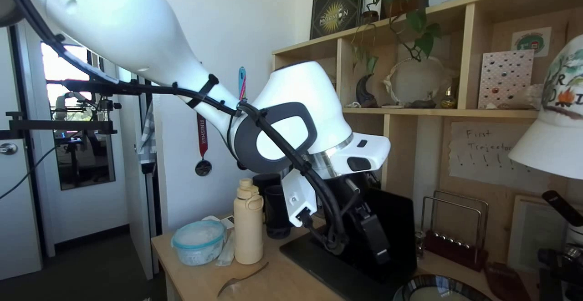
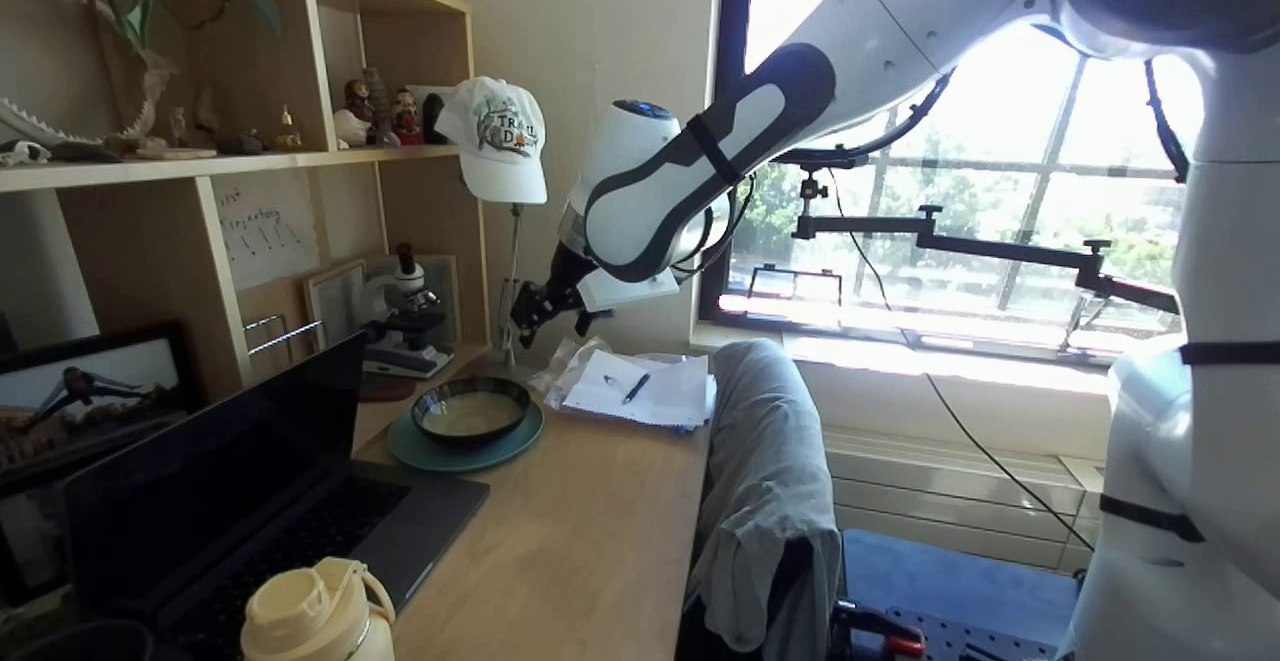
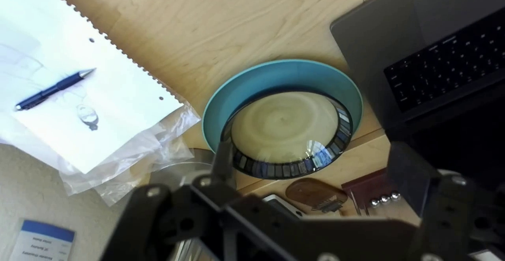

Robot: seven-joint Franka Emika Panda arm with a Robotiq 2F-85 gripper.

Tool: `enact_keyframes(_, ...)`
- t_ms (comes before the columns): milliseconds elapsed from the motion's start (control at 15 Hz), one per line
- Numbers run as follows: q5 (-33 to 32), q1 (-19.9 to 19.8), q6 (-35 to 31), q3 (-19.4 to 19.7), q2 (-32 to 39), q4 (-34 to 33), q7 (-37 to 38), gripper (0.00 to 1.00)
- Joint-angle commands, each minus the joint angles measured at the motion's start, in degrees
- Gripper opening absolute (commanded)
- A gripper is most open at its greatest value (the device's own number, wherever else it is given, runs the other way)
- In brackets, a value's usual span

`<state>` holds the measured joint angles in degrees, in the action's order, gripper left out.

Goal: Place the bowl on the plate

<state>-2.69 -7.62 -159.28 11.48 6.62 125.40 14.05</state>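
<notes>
The claw (image 3: 311, 150) is up in the air, and its two fingers (image 3: 223, 166) are spread wide apart. It has hold of nothing. Down past the fingers, with a clear gap, I see the bowl (image 3: 284, 126). It sits right way up on the plate (image 3: 282, 76), so to me the job looks done. From here I can't tell if the bowl is right in the middle. All that seems left is for the claw to get out of the way, and it would have to mind the bowl so it doesn't knock it. Off to one side of the claw are papers (image 3: 106, 95) with a pen (image 3: 55, 89) on top. Off to its other side, just beside the plate, is the laptop (image 3: 414, 40). Far from the claw, beyond the laptop, is the bottle (image 1: 248, 232).
</notes>
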Motion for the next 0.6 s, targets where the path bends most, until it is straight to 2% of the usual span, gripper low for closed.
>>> enact_keyframes(0,-3.2,0.4,-2.1,0.0,-4.2,5.7,-0.1,1.0)
enact_keyframes(200,-5.2,0.2,-1.8,0.0,-5.2,7.2,0.9,1.0)
enact_keyframes(267,-3.4,-0.1,-0.6,-0.4,-2.5,4.2,-0.3,1.0)
enact_keyframes(533,-3.6,-0.2,-0.6,-0.4,-3.2,5.0,-0.3,1.0)
